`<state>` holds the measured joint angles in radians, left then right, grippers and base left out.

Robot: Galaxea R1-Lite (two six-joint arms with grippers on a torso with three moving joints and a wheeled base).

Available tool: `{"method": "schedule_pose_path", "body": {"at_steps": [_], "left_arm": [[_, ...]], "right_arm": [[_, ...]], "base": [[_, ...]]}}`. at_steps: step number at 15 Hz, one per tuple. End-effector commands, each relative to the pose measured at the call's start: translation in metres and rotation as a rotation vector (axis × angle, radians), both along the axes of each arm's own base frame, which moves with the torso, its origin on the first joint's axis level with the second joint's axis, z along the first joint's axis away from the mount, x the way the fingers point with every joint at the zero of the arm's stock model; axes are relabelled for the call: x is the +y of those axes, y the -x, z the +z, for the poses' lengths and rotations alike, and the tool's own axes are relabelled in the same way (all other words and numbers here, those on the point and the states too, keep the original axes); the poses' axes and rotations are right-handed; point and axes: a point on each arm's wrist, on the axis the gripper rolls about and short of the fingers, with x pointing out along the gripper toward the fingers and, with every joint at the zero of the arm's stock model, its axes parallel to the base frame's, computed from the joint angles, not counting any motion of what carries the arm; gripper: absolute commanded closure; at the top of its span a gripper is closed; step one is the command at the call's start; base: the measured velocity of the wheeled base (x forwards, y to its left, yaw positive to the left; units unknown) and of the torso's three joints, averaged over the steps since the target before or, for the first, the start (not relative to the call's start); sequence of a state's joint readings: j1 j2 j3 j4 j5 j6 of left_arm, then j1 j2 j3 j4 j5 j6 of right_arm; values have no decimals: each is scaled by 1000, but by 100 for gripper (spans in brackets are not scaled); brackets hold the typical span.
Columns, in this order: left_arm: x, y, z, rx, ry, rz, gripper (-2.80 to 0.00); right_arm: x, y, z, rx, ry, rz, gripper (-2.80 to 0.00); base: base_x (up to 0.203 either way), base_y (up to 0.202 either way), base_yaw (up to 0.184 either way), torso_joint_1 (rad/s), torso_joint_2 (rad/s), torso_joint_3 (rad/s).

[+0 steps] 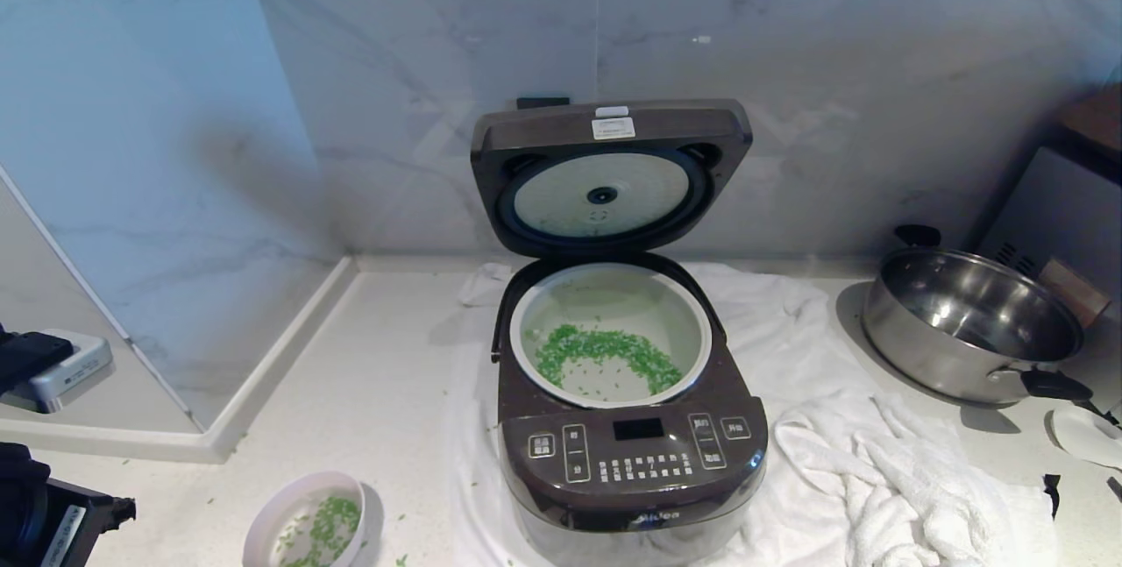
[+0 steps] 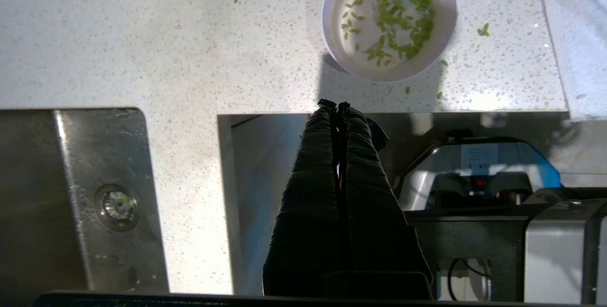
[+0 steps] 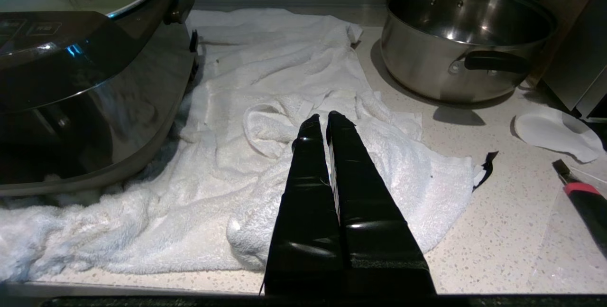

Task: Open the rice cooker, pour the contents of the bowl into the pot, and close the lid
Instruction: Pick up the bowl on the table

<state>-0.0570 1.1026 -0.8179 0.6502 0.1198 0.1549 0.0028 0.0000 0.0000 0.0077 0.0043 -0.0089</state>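
pale pink outside and white inside, the bowl [image 1: 314, 521] sits upright on the speckled counter [image 1: 368, 409] at the front left, near the rice cooker [image 1: 627, 427] but apart from it; that it stands on its base and free of any grip suggests the pour is still to come, and a fair scatter of the contents [image 2: 393, 13] lies inside it. a few green bits lie loose on the counter around it, probably spilled earlier. the left gripper [image 2: 336, 105] hangs short of the bowl near the counter's front edge, fingers pressed together and holding nothing. moving right, the cooker stands on a white towel [image 1: 841, 462], likely laid to catch spills. its lid [image 1: 611, 177] is swung up against the marble wall, white disc facing forward, so the pot [image 1: 611, 346] lies open; a green crescent of contents covers the pot's floor. grasping and pouring the bowl looks like the next step, before closing the lid. further right the right gripper [image 3: 322, 116] rests over the crumpled towel, fingers together and empty, seemingly parked, with a steel pot [image 1: 973, 322] well beyond.
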Motion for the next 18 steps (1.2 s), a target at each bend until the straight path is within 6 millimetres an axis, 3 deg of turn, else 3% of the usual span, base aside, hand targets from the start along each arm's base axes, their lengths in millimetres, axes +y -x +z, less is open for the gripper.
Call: {"method": "schedule_pose_path", "body": {"at_steps": [1,4,8,10,13,14,18], "left_arm": [[0,1,-2,10,10,7,0],[9,2,-12,56,16,87,0],[8,9,-49,129,57,159,0],[7,17,-63,131,87,190,0],[-3,9,-73,191,158,243,0],[-6,5,-75,202,166,244,-280],[-18,-26,-93,200,210,297,-280]], "right_arm": [[0,0,0,0,0,1,0],[0,0,0,0,0,1,0],[0,0,0,0,0,1,0],[0,0,0,0,0,1,0],[0,0,0,0,0,1,0],[0,0,0,0,0,1,0],[0,0,0,0,0,1,0]], "base": [[0,0,0,0,0,0],[0,0,0,0,0,0],[0,0,0,0,0,0],[0,0,0,0,0,0],[0,0,0,0,0,0],[0,0,0,0,0,0],[0,0,0,0,0,0]]}}
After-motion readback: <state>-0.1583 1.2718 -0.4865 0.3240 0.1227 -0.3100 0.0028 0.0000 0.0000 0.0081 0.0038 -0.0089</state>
